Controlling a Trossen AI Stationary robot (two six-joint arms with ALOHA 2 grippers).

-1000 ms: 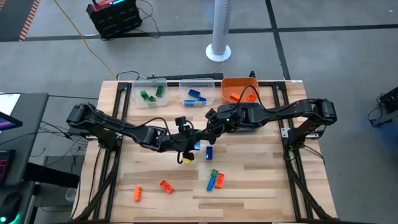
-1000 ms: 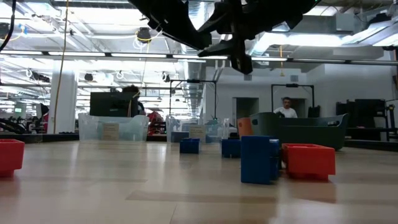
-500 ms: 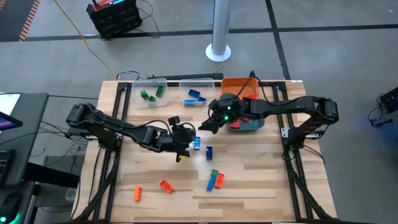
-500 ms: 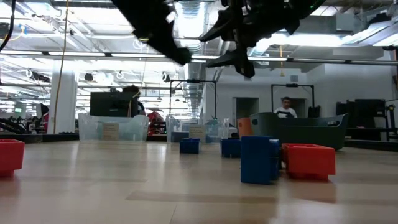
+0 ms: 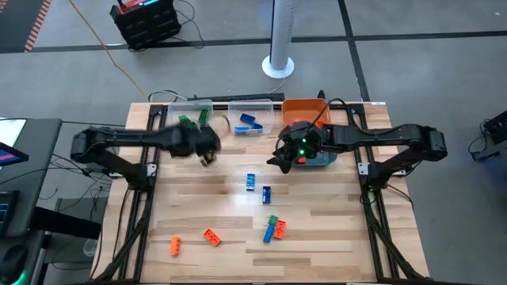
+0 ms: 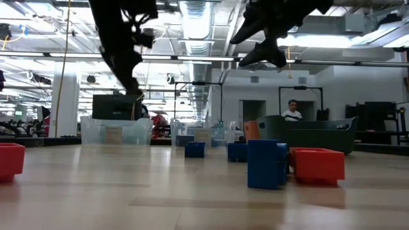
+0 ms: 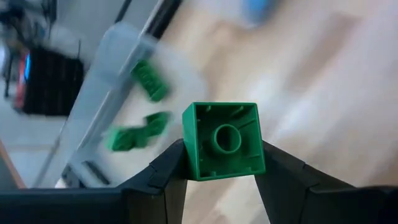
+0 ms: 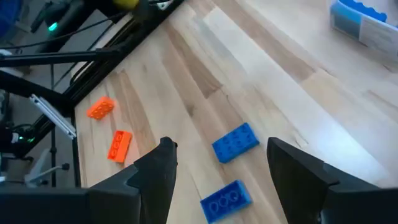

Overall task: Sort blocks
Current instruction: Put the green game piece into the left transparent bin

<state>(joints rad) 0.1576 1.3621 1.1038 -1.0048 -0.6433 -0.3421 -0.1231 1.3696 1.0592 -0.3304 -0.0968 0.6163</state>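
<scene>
green brick aloft near the clear bins, right gripper empty

the left gripper [image 7: 221,171] is clamped on a green brick [image 7: 224,140], its hollow underside facing the wrist camera. seen from above, that gripper [image 5: 204,152] hangs over the table's 11 o'clock area, just at the 5 o'clock side of the clear bin with green bricks [image 5: 192,119]. in the left wrist view that bin [image 7: 118,93] holds several green bricks, blurred.

the right gripper [image 8: 217,168] stands wide with nothing between its fingers. from above it [image 5: 277,160] sits near the table's centre, toward 1 o'clock, with the teal bin [image 5: 317,161] under its arm and the orange bin [image 5: 305,109] beyond at 12 o'clock.

a second clear bin [image 5: 252,120] with blue bricks stands between the green one and the orange one.

two blue bricks [image 5: 251,181] [image 5: 266,194] lie at the table's centre, well apart from both grippers. a green and blue cluster [image 5: 274,228] lies toward 5 o'clock. two orange bricks [image 5: 211,236] [image 5: 175,246] lie toward 7 o'clock near the front edge.

the wood table [image 5: 333,214] is bare along its 3 o'clock side and between the left arm and the orange bricks. black frame rails run along both side edges.
</scene>
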